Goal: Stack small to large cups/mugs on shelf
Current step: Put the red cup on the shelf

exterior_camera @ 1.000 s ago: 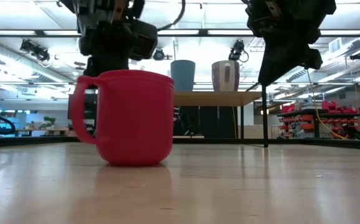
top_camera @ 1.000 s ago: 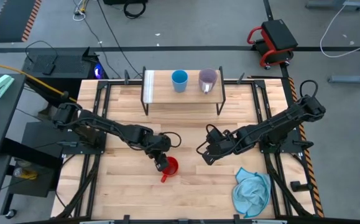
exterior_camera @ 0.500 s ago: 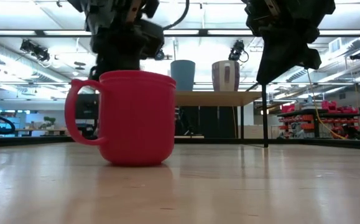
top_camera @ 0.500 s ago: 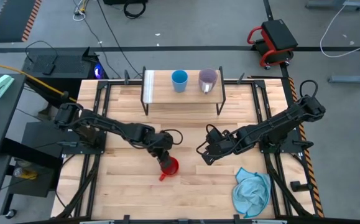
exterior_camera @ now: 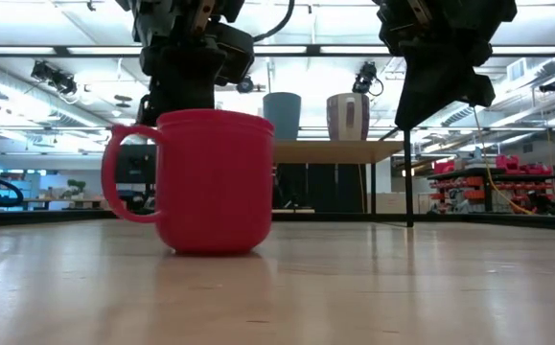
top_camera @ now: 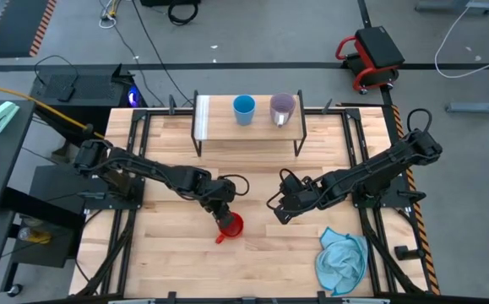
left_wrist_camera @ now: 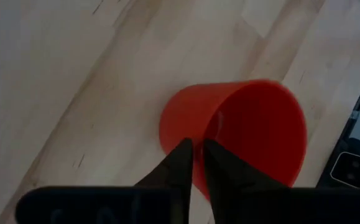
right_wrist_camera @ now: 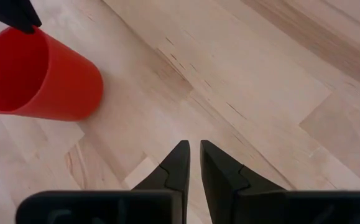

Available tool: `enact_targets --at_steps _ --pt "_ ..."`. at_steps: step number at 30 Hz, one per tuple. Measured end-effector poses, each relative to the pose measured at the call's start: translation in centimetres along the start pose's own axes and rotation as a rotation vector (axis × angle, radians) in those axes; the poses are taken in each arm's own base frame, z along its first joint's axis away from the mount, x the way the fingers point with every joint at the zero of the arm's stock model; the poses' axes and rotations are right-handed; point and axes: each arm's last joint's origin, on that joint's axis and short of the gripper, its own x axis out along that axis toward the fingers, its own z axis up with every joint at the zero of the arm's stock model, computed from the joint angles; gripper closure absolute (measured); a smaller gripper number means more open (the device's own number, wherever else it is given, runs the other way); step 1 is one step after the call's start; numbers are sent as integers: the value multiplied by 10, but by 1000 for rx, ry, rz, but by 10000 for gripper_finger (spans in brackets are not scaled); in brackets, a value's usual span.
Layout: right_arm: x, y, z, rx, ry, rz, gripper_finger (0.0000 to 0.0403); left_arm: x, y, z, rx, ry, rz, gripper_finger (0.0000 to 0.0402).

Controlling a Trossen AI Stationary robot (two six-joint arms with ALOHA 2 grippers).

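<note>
The red mug (top_camera: 231, 225) (exterior_camera: 218, 182) stands upright on the tabletop, with its handle (exterior_camera: 128, 172) toward the table's near left. My left gripper (top_camera: 222, 213) (left_wrist_camera: 196, 144) comes down at its far-left rim and is shut on it. My right gripper (top_camera: 274, 211) (right_wrist_camera: 193, 146) is slightly open and hovers over bare wood to the right of the mug (right_wrist_camera: 40, 74), touching nothing. The light blue cup (top_camera: 244, 108) (exterior_camera: 282, 115) and the purple-grey mug (top_camera: 282, 107) (exterior_camera: 348, 117) stand side by side on the shelf (top_camera: 248, 131) (exterior_camera: 335, 150) near the far edge. My left gripper holds the red mug by its wall at the rim (left_wrist_camera: 199, 134), on the mug's far-left side. One finger (left_wrist_camera: 181, 158) is outside and the other (left_wrist_camera: 220, 165) inside the cup. The fingers come from above, slanting down. The mug's base rests on the table, upright.
A crumpled light blue cloth (top_camera: 343, 260) lies at the table's near right corner. The shelf stands on thin black legs at the far middle, and one leg (exterior_camera: 409, 177) shows in the low view. Black rails run along the table's left and right sides.
My left gripper has moved a little toward the table's right, over the mug's rim. The red mug has shifted slightly to the right on the table and turned a little, so its handle shows wider in the low view. It has stayed on the wood.
</note>
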Motion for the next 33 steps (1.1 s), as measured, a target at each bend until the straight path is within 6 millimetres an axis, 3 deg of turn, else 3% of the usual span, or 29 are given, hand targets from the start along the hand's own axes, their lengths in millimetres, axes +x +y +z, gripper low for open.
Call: enact_targets --at_steps 6,21,33 --pt "0 0 0 0 0 0 357 0 0 0 2 -2 4 393" --pt "0 0 0 3 0 0 357 0 0 0 26 -3 6 360" --pt "0 0 0 5 -1 2 357 0 1 1 23 -3 9 306"
